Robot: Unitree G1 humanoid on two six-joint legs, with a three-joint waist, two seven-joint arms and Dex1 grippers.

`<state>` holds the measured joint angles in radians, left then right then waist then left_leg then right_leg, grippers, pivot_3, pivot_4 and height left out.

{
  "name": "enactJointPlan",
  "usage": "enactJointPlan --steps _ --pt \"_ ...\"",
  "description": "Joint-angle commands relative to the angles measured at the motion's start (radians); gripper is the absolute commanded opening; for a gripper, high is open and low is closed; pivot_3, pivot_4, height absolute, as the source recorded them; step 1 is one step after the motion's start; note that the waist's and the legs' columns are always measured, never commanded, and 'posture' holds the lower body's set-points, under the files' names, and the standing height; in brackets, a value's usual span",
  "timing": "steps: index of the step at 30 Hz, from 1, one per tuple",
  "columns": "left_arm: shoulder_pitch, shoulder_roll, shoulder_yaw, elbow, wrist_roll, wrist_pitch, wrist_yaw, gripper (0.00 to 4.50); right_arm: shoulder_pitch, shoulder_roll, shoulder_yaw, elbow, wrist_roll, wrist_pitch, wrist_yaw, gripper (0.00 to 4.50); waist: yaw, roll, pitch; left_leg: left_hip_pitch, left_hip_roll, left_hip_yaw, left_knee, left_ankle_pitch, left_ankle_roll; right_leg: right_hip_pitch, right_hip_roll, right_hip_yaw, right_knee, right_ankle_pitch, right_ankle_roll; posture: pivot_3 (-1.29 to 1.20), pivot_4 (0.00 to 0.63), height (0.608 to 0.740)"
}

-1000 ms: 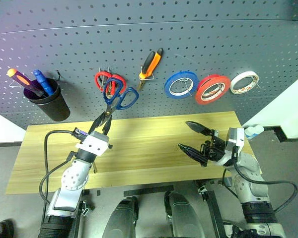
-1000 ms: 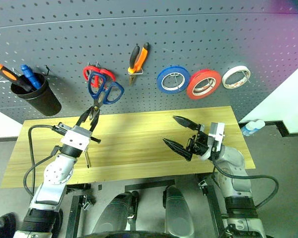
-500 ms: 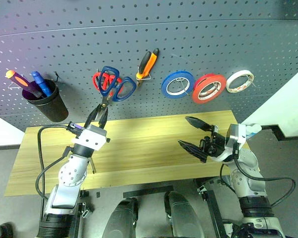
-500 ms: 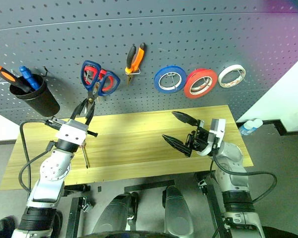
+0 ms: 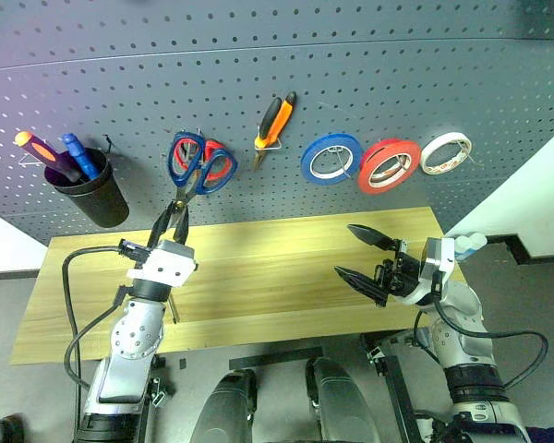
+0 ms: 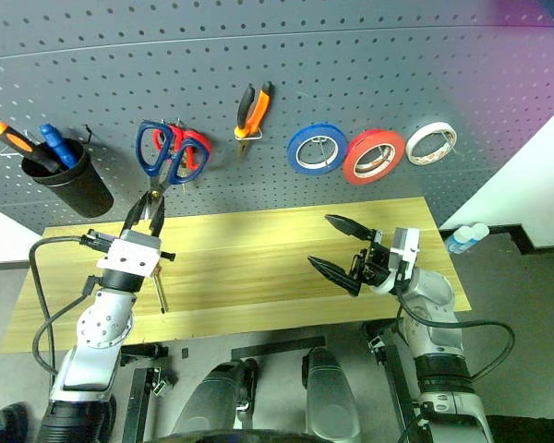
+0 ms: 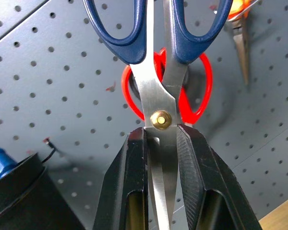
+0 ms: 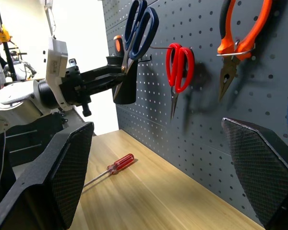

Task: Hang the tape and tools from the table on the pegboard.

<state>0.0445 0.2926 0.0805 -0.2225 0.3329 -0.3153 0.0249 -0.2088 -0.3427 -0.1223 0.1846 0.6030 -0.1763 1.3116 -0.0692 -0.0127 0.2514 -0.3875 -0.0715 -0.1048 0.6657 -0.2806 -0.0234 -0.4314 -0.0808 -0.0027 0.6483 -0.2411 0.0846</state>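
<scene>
Left wrist view: blue scissors (image 7: 156,57) are pinched at the blades by the left claw (image 7: 161,139), handles up, right in front of the red scissors (image 7: 199,91) on the pegboard (image 7: 48,86). Blue handles look close to the hook but I can't tell if they're on it yet. Past that claw's tips, off to the side, orange pliers (image 5: 275,125) hang already. Further along: blue roll (image 5: 331,158), red tape (image 5: 388,164) & a white roll (image 5: 448,152), all hung. Black cup (image 5: 90,192) w/ a screwdriver & a blue marker sits on the other side. Below the left claw, the red screwdriver (image 8: 110,168) lies on the table (image 5: 277,268), not hung. Right claw (image 5: 362,258) is wide apart, empty, over the table. So I think tape & pliers done, scissors going up, screwdriver left.
</scene>
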Motion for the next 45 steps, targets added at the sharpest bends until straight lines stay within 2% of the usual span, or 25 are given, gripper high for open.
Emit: enactJointPlan --steps 1,7,15,23,33,45 --pt "0.023 0.006 0.028 -0.013 -0.003 -0.027 0.019 0.5 -0.001 -0.014 -0.007 -0.029 0.006 0.014 -0.005 4.5 -0.001 0.0 0.0 0.0 0.0 0.0 0.0 0.0 0.0 0.0 0.0 0.0 0.0 0.0 0.0 -0.16 0.199 0.74" --pt "0.02 0.008 0.04 0.04 -0.081 -0.024 -0.017 0.5 -0.006 -0.014 0.002 -0.067 0.003 0.043 -0.036 4.5 0.001 0.0 0.0 0.0 0.0 0.0 0.0 0.0 0.0 0.0 0.0 0.0 0.001 0.0 0.0 -0.16 0.204 0.74" --pt "-0.041 0.04 0.054 0.211 -0.202 -0.091 -0.084 0.5 0.004 -0.015 0.01 -0.12 0.001 0.074 -0.073 4.5 0.0 0.0 0.0 0.0 0.0 0.0 0.001 0.0 0.0 0.0 0.0 0.0 0.001 0.0 0.0 -0.16 0.207 0.74" --pt "-0.062 0.051 0.05 0.327 -0.201 -0.212 -0.09 0.5 0.017 -0.013 0.017 -0.159 0.003 0.097 -0.104 4.5 0.0 0.0 0.0 0.0 0.0 0.0 0.001 0.0 0.0 0.0 0.0 0.0 0.001 0.0 0.0 -0.17 0.209 0.74" --pt "-0.002 0.057 0.031 0.371 -0.136 -0.376 -0.062 0.5 0.007 -0.019 0.018 -0.165 0.001 0.107 -0.121 4.5 0.0 0.0 0.0 0.0 0.0 0.0 0.0 0.0 0.0 0.0 0.0 0.0 0.001 0.0 0.0 -0.17 0.212 0.74" --pt "-0.081 0.062 0.032 0.383 -0.144 -0.349 -0.064 0.5 -0.008 -0.01 0.026 -0.16 -0.007 0.112 -0.134 4.5 -0.001 0.0 -0.001 0.0 0.0 0.0 0.001 0.0 0.0 0.0 0.0 0.0 0.001 0.0 0.0 -0.17 0.206 0.74"
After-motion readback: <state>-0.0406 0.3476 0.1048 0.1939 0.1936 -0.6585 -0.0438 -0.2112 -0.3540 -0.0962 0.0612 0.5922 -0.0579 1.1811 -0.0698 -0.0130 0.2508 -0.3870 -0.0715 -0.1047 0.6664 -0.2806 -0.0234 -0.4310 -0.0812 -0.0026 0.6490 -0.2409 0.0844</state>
